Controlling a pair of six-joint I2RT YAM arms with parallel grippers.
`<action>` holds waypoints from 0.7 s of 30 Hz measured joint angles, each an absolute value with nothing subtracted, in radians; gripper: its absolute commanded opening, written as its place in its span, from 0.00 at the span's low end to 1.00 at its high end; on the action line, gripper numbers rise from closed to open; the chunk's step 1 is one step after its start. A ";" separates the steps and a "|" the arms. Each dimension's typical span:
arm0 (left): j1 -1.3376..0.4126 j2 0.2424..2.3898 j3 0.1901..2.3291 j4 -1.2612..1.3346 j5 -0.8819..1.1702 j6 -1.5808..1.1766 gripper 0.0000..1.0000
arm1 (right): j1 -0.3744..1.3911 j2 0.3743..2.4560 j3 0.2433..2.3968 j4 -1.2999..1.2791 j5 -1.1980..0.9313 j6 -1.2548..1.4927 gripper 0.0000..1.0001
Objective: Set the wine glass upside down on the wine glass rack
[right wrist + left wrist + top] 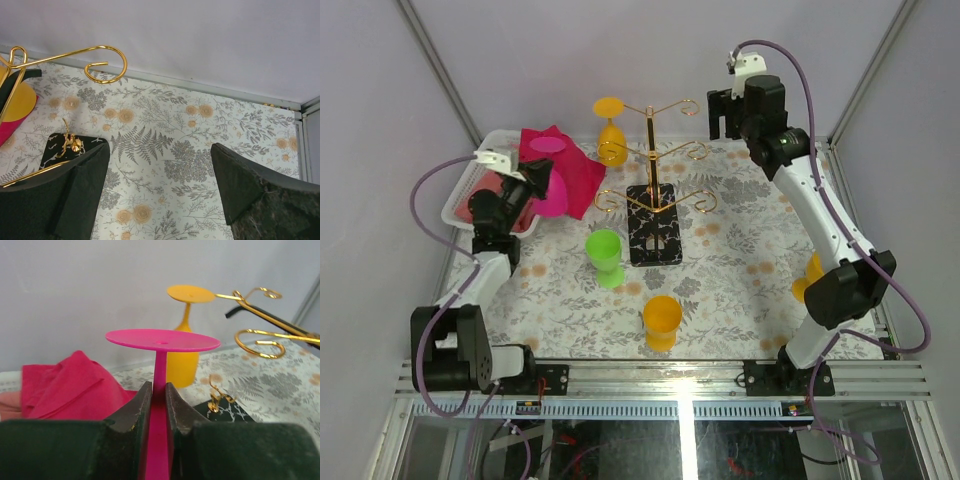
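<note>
The pink wine glass (551, 194) is held upside down at the left, its foot (162, 340) uppermost. My left gripper (159, 388) is shut on its stem, above the basket's right end (539, 176). The gold wine glass rack (650, 150) stands mid-table on a black patterned base (653, 236), to the right of the pink glass. An orange glass (183, 360) hangs upside down from the rack's upper left arm (611, 141). My right gripper (160, 150) (724, 115) is open and holds nothing, high at the back right of the rack. A curled rack arm (104, 64) shows at its upper left.
A white basket (458, 190) with a red cloth (578, 172) sits at the back left. A green glass (605, 258) and an orange cup (662, 322) stand upright in front of the rack. Another orange piece (809, 276) sits behind the right arm.
</note>
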State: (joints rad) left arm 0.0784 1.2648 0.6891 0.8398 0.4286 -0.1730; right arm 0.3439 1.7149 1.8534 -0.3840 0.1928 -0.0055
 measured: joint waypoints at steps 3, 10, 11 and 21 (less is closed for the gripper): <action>0.021 1.316 0.689 0.871 0.429 -0.143 0.00 | 0.339 1.708 1.832 -0.363 0.193 -0.009 0.91; -0.082 1.398 0.665 1.026 0.404 -0.124 0.00 | 0.327 1.690 1.781 -0.327 0.193 -0.041 0.92; -0.088 1.398 0.657 1.046 0.399 -0.124 0.00 | 0.324 1.690 1.779 -0.326 0.193 -0.046 0.92; -0.135 1.404 0.612 1.200 0.352 -0.133 0.00 | 0.304 1.689 1.768 -0.301 0.193 -0.080 0.94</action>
